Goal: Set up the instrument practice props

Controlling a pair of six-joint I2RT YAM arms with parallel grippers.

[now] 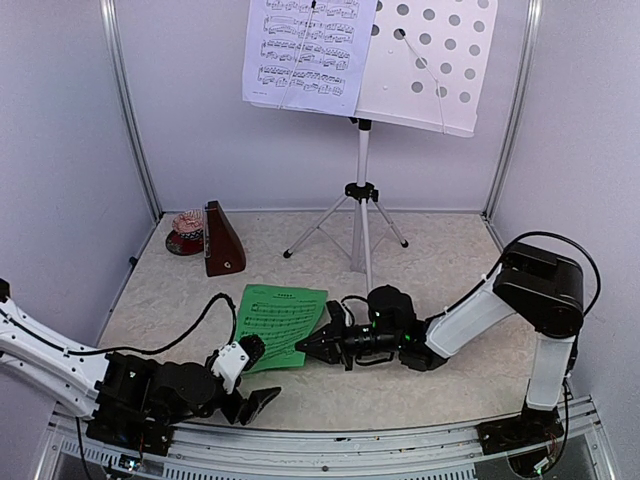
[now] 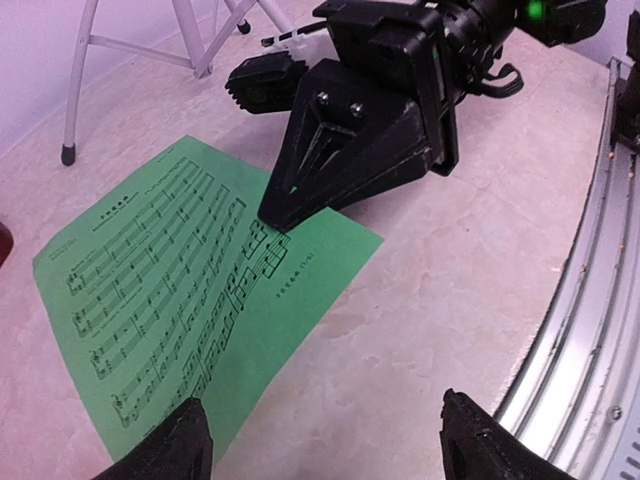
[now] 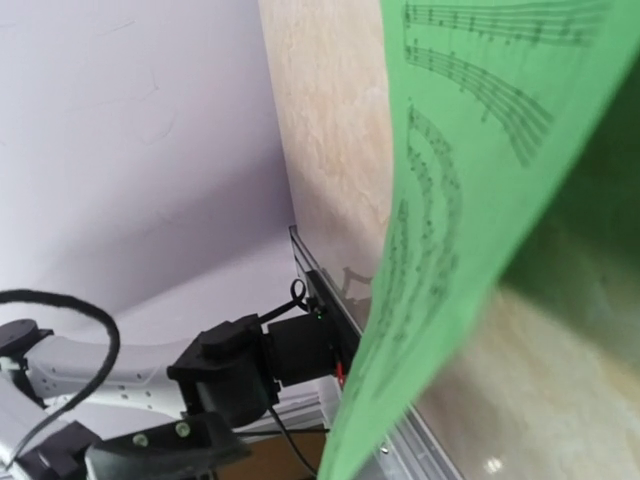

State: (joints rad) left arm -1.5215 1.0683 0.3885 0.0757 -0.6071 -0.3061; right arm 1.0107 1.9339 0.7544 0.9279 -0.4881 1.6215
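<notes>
The pale stone table point(image 1: 450, 260) has white walls around it. At the back stands the silver music stand point(image 1: 362, 190) on its three legs. Its white desk point(image 1: 440, 70) with round holes is up at the top. The lavender sheet point(image 1: 305, 50) rests on the left half of that desk. The green sheet point(image 1: 275, 325) is held partly lifted off the table in front of the stand, between the two arms. The brown metronome point(image 1: 222, 240) stands upright near the back left corner, well apart from the green sheet. A small red and white thing point(image 1: 187, 232) sits just beside it; it is too small to tell what it is. The right pincer point(image 1: 305, 347) is low and lying on its side, closed tight on the right edge of the green sheet. The left pincer point(image 2: 320, 450) is wide open and holds nothing. One of its fingertips point(image 2: 185, 440) is over the sheet's near corner.
</notes>
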